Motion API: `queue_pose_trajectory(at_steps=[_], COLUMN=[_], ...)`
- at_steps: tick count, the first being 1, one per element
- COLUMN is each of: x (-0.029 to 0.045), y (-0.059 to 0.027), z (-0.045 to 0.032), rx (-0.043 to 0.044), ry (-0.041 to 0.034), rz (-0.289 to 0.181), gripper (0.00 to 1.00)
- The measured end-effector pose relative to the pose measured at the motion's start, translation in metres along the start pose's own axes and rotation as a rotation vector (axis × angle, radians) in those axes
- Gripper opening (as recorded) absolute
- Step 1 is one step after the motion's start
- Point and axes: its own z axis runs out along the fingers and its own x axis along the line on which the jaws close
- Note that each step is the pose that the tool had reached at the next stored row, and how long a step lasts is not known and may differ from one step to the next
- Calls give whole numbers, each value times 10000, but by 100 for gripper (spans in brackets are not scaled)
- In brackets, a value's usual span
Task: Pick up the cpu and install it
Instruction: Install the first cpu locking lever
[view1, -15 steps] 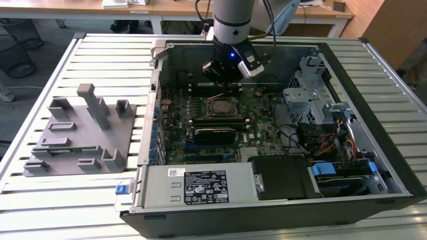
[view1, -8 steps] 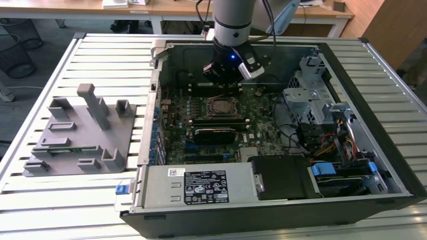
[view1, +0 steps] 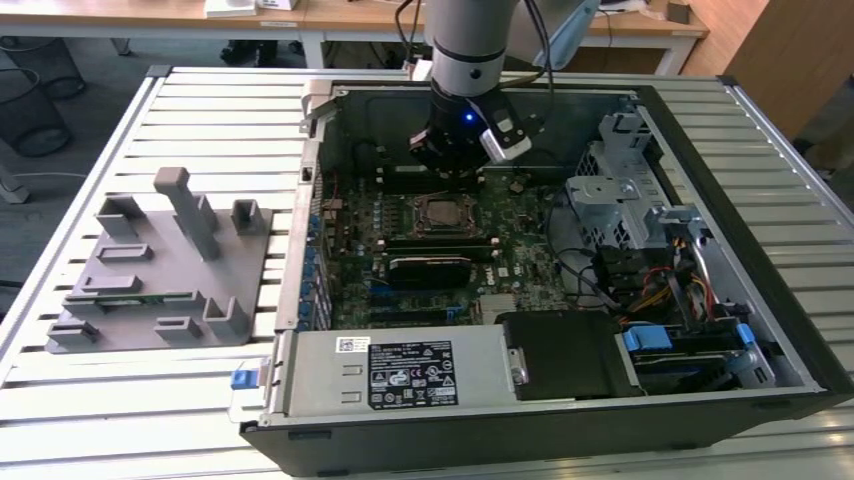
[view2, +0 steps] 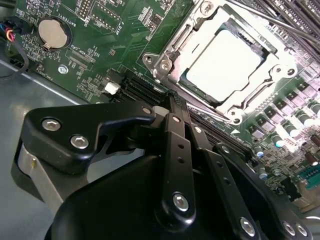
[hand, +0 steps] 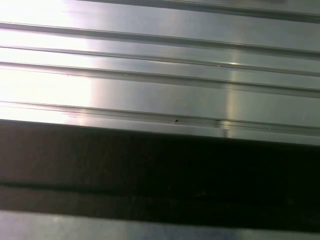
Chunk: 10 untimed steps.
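**CPU seated in the socket, hand just off its edge**

In the second wrist view you see the cpu (view2: 225, 64) lying flat inside the open metal socket frame (view2: 165, 64), its pale top square to the frame on all sides. The hand (view2: 172, 102) sits just off the frame's corner, at about 7 o'clock from the cpu in that picture, with its black fingers (view2: 177, 150) drawn together to a narrow tip and nothing between them. The tip is near the frame but you cannot tell whether it touches.

In the exterior view the hand (view1: 447, 165) hangs inside the open computer case (view1: 747, 200), over the green motherboard (view1: 527, 260), at 12 o'clock from the socket where the cpu (view1: 437, 213) shows. Room is tight: the case's back wall lies close at 12 o'clock, the metal drive cage (view1: 614, 195) stands near at 3 o'clock, and a black module (view1: 430, 268) sits beyond the socket at 6 o'clock. The grey fixture (view1: 160, 270) rests well apart on the slatted bench (view1: 134, 400), at 9 o'clock from the case
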Motion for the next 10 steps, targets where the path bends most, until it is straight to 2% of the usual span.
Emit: queue_pose_trajectory(at_steps=[10], x=[-1], y=[-1], z=[16], rx=[-2], ry=[-1], rz=[0], gripper=[11])
